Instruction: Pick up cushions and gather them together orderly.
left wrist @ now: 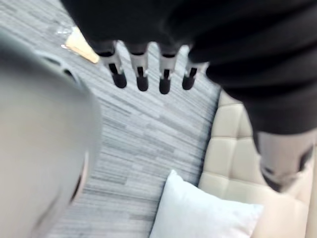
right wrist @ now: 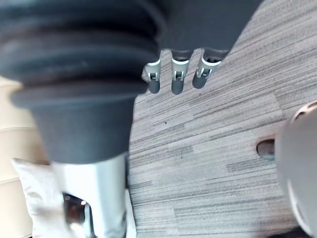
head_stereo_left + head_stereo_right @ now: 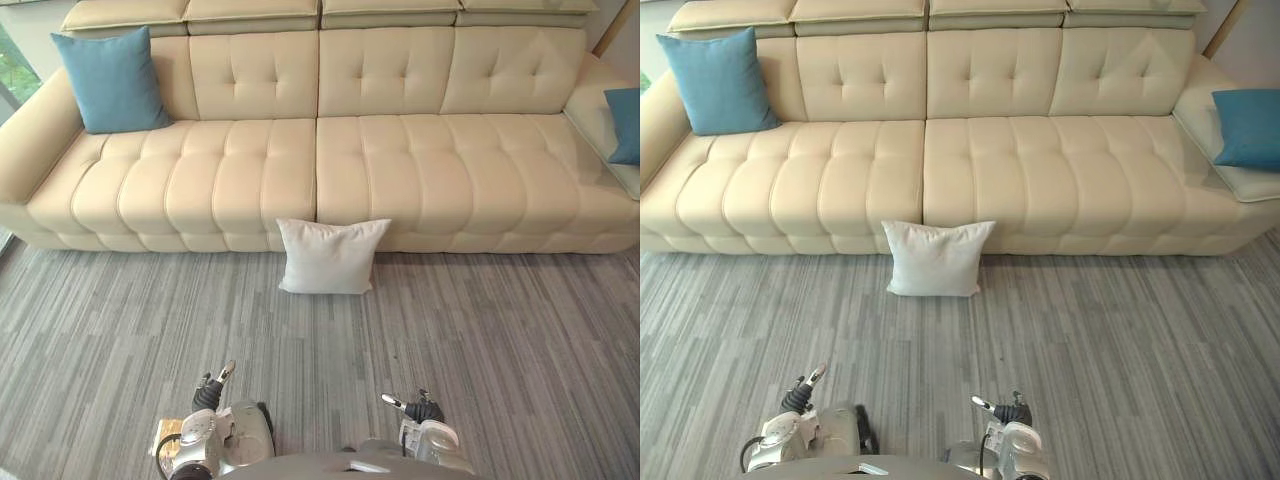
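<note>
A white cushion (image 3: 330,256) stands on the carpet, leaning against the front of the sofa near its middle seam. It also appears in the left wrist view (image 1: 198,213) and the right wrist view (image 2: 34,193). One blue cushion (image 3: 110,80) leans upright in the sofa's far left corner. Another blue cushion (image 3: 1247,128) rests at the sofa's right end. My left hand (image 3: 208,394) and right hand (image 3: 420,409) hang low, well short of the white cushion. Both are open and hold nothing; their straight fingers (image 1: 141,74) (image 2: 177,79) show over bare carpet.
The long cream tufted sofa (image 3: 420,170) spans the whole back of the scene. Grey striped carpet (image 3: 500,350) lies between me and the sofa. A window edge (image 3: 12,65) shows at the far left.
</note>
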Controlling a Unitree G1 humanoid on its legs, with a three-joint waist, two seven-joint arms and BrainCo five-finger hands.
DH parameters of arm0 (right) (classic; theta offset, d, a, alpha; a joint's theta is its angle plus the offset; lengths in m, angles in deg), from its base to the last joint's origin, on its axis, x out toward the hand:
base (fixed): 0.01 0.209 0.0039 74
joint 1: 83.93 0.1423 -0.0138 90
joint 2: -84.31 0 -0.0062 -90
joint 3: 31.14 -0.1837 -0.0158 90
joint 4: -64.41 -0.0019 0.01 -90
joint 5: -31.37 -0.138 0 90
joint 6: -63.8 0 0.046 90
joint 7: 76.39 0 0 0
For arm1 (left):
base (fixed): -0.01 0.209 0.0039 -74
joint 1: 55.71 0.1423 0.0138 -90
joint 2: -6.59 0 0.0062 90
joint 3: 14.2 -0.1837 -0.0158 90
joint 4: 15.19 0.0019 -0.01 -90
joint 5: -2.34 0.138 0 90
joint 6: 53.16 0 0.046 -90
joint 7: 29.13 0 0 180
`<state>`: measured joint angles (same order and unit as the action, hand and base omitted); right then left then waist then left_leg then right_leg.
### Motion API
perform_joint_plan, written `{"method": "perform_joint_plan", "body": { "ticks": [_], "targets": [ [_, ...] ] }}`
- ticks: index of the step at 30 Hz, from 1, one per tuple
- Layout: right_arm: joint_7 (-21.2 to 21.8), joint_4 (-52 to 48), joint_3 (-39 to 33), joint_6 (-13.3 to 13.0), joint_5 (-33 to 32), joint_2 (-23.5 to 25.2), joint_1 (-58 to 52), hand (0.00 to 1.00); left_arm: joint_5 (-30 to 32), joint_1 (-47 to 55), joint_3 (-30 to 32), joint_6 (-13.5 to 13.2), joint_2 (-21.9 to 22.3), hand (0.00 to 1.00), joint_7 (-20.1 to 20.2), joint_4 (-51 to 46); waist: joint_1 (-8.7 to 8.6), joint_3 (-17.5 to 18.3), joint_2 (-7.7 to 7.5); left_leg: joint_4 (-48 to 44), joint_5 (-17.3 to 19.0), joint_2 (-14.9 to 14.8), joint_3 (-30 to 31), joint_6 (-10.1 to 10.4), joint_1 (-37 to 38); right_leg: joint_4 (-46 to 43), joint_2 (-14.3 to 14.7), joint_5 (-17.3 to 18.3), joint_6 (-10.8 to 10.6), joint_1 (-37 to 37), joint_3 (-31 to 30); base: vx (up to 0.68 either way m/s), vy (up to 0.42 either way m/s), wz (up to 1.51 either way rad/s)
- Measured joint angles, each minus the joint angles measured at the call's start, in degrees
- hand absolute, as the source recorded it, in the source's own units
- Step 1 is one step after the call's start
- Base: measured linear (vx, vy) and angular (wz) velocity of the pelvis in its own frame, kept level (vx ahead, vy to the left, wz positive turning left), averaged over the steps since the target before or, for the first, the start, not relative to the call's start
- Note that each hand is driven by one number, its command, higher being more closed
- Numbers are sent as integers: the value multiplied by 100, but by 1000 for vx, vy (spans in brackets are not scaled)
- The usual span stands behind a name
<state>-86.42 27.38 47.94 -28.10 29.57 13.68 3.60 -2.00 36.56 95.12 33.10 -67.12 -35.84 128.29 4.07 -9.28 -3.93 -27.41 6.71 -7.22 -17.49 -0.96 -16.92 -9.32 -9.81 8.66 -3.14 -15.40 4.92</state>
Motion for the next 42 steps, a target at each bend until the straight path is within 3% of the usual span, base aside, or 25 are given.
{"method": "perform_joint_plan", "body": {
  "ticks": [2,3,4,5,7,10,12,13,14,15,16,19,23,26,28,30,33,34,35,36,38,42],
  "targets": [
    [5,-13,-61,-12,5,1,27,0,-3,2,24,24,-10,0,-15,97,63,44,-35,50,209,121,-179,-104,348,-1136,-202,-263,-47,444,-293,392,227,-33],
    [14,-17,-45,-13,5,0,37,0,-3,0,11,26,-23,0,-17,133,13,34,-18,106,247,147,-178,-134,475,-1644,-243,-392,-110,654,-317,364,207,-24],
    [31,-35,-39,-8,0,-2,34,0,-3,1,-65,57,-53,0,-27,201,-58,4,31,232,391,175,-178,-131,748,-2727,-296,-419,-231,1094,-364,298,155,-20],
    [69,-69,-32,-44,7,-15,46,0,-2,17,-175,81,-89,0,-33,268,-94,-24,74,413,624,192,-180,-71,1077,-3719,-312,-181,-226,1564,-318,274,126,-24],
    [96,-88,104,-49,7,-37,53,0,-1,26,-194,95,-141,0,-40,370,-126,-39,52,610,712,259,-303,-68,1550,-4432,-429,172,-112,2059,3,168,20,-27],
    [115,-176,172,-67,28,-87,50,0,7,77,-293,85,-138,0,-36,380,-230,-34,64,939,749,246,-290,22,2085,-3879,-369,597,54,2498,764,162,-60,0],
    [116,-238,163,-64,68,-127,49,0,7,72,-296,86,-131,0,-37,384,-239,-43,90,969,817,191,-283,130,2146,-3062,-228,598,41,2796,871,153,-143,3],
    [115,-252,146,-64,70,-148,54,0,2,77,-295,84,-124,0,-39,385,-257,-46,118,956,870,110,-255,248,2186,-2266,-78,447,104,2860,843,196,-204,4],
    [116,-248,141,-52,75,-161,37,0,9,82,-297,84,-128,0,-35,386,-266,-40,103,896,956,69,-194,407,2221,-1471,2,15,115,2788,802,224,-223,11],
    [115,-248,131,-53,82,-168,31,0,14,85,-305,88,-135,0,-33,400,-288,-43,102,827,1015,50,-124,506,2233,-1341,22,-454,113,2717,831,275,-245,15],
    [115,-237,117,-38,111,-250,54,0,16,63,-326,90,-47,0,-32,507,-292,-23,240,824,1033,-82,40,612,2279,-1273,184,-511,161,2556,988,219,-185,12],
    [116,-240,-2,-35,124,-430,41,0,31,48,-362,83,95,0,-25,554,-325,-29,453,1268,909,-183,191,749,2427,-1405,322,-201,260,2580,1143,236,-181,14],
    [118,-218,-131,-18,193,-434,-55,0,67,50,-328,85,95,0,-22,573,-321,-10,464,1350,848,-287,426,813,2629,-1637,333,224,286,2346,1411,180,-112,40],
    [115,-224,-153,-24,181,-452,-178,0,54,50,-129,82,112,0,-15,529,-273,-13,458,-63,837,-534,684,823,2116,-1439,389,319,281,1936,1622,136,-65,34],
    [113,-210,-140,-18,139,-474,-206,0,41,95,-119,81,150,0,-11,332,-198,-3,500,-1453,541,-796,786,727,1514,-1263,520,354,297,1683,1603,104,11,-9],
    [110,-197,-153,-13,106,-477,-262,0,13,106,-118,77,145,0,-9,329,-146,2,449,-1794,681,-863,779,681,1323,-1089,516,375,354,1520,1563,125,47,-16],
    [108,-189,-166,-10,104,-483,-264,0,12,110,-117,76,152,0,-7,325,-154,-7,445,-1311,1119,-745,573,605,1088,-911,399,296,230,1346,1455,149,145,-18],
    [110,-168,-170,-14,105,-500,-286,0,14,114,-128,65,174,0,-13,321,-131,11,465,-402,966,-582,573,608,1082,-915,334,246,36,1337,1329,88,182,-27],
    [110,-166,-171,-15,106,-545,-289,0,9,134,-139,65,197,0,-12,332,-121,53,543,-1,796,-532,643,801,1123,-929,393,261,-42,1378,1255,105,233,-48],
    [111,-52,-132,-3,105,-507,-268,0,6,153,-130,54,131,0,-8,330,-93,107,460,264,739,-355,450,666,1314,-854,307,213,-92,1419,952,90,182,-33],
    [111,-33,-124,-8,107,-382,-322,0,22,177,-135,55,18,0,-1,348,-150,208,253,448,700,-171,376,609,1411,-551,221,81,-124,1313,822,150,168,-15],
    [109,-32,-129,-10,110,-297,-402,0,115,174,-136,78,-44,0,3,382,-142,262,174,514,693,-3,326,519,1488,-210,118,-66,-135,1131,785,122,113,-2]
  ]
}}
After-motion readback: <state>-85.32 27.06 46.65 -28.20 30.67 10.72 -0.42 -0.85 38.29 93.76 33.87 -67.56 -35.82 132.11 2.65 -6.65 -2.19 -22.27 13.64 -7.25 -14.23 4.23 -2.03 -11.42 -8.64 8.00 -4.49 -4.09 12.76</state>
